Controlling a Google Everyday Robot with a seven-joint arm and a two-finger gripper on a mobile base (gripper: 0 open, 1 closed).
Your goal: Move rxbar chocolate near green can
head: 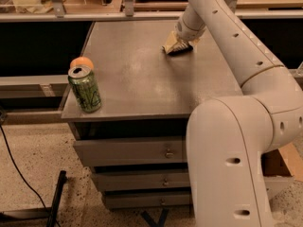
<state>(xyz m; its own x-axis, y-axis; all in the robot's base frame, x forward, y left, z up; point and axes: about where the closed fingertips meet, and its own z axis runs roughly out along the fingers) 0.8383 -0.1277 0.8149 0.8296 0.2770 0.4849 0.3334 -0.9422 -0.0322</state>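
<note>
The arm (236,46) is white and smooth. It is made of fat round tubes. Small dark holes (235,34) run in a row along it. A thin ring line (258,72) shows where two parts join. The big part (227,183), near and on the right, is round like a thick pipe. It has a few dark oval holes too. The arm gets thinner at its far end. The gripper (176,45) is pale yellow-tan. It is at the far right of the table (142,89).
</note>
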